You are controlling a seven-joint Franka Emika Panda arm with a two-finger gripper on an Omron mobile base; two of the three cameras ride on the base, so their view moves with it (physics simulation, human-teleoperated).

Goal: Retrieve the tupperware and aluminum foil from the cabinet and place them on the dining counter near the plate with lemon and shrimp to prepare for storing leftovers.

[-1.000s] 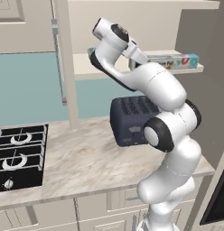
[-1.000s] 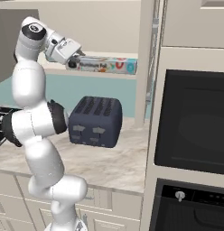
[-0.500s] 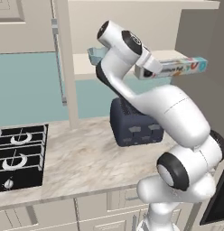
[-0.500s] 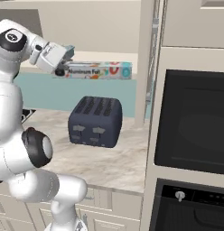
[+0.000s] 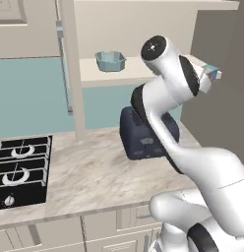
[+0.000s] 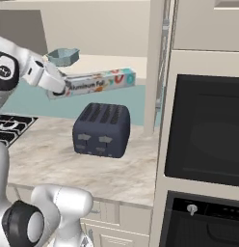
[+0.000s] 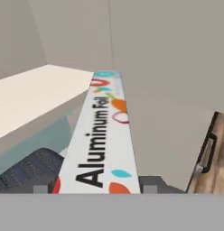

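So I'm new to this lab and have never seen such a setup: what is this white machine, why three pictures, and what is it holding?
It is a white robot arm on a drivable base in a rendered kitchen. Two pictures come from cameras on the base, behind the arm to its left and right; the third looks along the hand itself. The gripper is closed on one end of the aluminum foil, a long box held in the air in front of the cabinet shelf. In the hand view the box runs away from the fingertips. The tupperware, a pale blue tub, sits on the shelf. Below, a dark toaster stands on the marble worktop, beside a black hob.
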